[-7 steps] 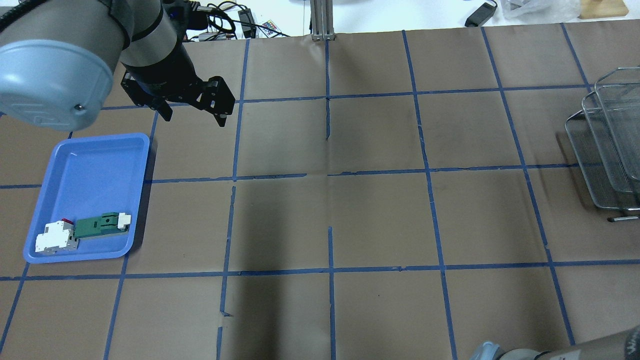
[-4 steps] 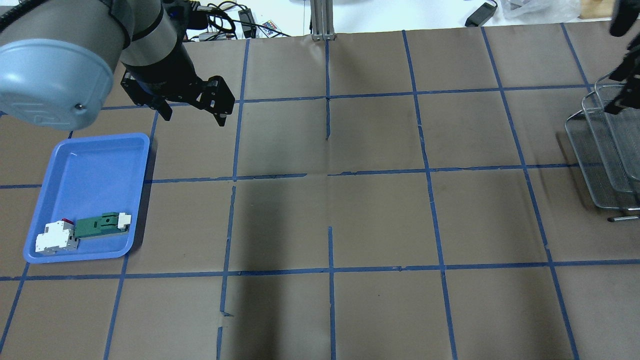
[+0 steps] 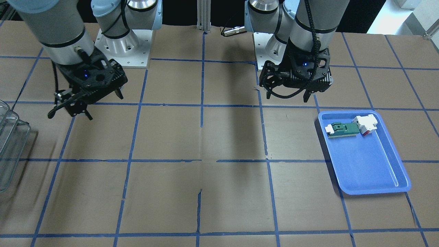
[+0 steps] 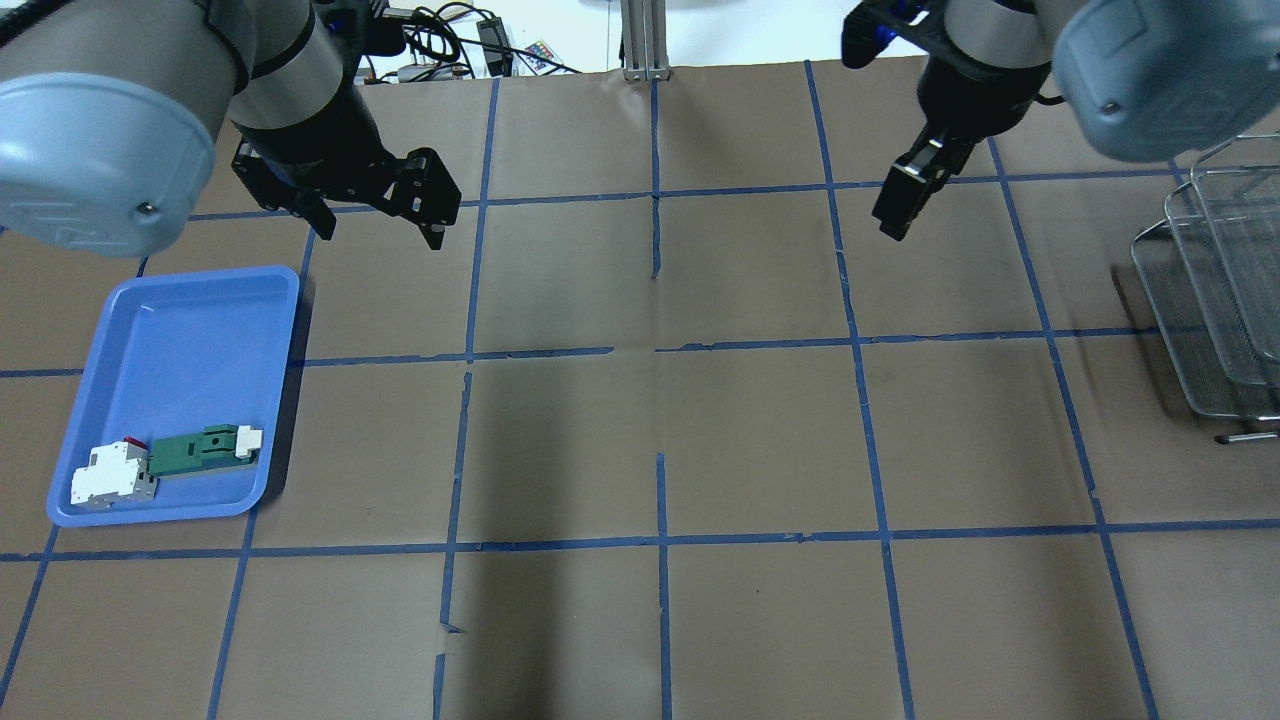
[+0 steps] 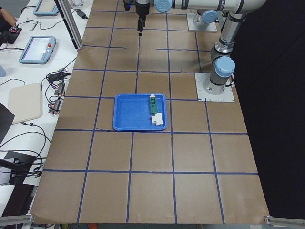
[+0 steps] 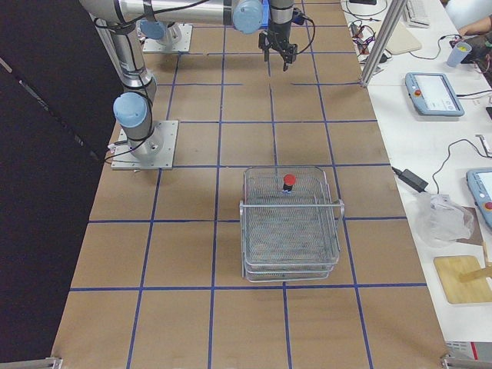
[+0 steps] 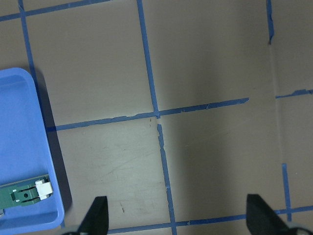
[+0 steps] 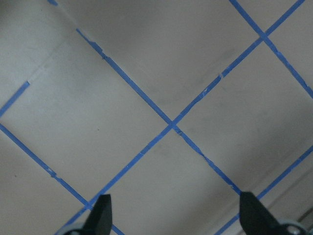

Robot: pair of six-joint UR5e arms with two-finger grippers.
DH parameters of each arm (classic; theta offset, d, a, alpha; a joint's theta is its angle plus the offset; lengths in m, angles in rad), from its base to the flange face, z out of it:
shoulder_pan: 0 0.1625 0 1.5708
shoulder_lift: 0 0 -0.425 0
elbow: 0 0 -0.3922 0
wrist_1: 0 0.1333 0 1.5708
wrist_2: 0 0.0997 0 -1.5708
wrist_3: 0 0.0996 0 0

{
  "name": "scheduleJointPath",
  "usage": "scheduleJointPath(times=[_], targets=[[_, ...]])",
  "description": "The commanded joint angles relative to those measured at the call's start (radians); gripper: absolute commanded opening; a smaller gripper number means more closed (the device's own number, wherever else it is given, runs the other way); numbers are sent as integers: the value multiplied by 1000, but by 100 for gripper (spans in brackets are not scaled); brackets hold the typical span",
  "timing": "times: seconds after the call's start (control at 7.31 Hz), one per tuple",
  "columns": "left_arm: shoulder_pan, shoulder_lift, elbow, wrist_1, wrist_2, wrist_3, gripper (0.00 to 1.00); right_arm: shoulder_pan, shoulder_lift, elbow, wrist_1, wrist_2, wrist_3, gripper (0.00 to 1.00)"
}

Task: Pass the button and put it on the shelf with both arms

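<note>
The button stands upright, red cap up, on the top level of the wire shelf, seen only in the exterior right view. The shelf also shows at the overhead view's right edge and the front view's left edge. My left gripper hangs open and empty over the table just beyond the tray; its wrist view shows bare paper between the fingers. My right gripper is open and empty, well away from the shelf; its wrist view shows only taped paper.
A blue tray at the table's left holds a white-and-red block and a flat green board. Brown paper with a blue tape grid covers the table. Cables and an aluminium post sit at the far edge.
My right arm has come into the overhead view from the shelf side and swung left to the far middle of the table. My left gripper has hardly moved.
</note>
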Motion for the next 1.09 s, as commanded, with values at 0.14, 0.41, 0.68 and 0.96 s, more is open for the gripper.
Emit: scheduleJointPath(times=[0.14, 0.41, 0.68, 0.96], targets=[[-3, 5, -6, 0, -7, -2, 100, -38, 6, -14, 3, 2, 391, 100], [-3, 0, -3, 2, -7, -6, 100, -52, -3, -17, 9, 2, 530, 100], [-2, -15, 17, 0, -8, -17, 100, -57, -2, -17, 9, 3, 635, 100], [0, -18, 21, 0, -8, -15, 100, -55, -2, -16, 10, 9, 640, 100]])
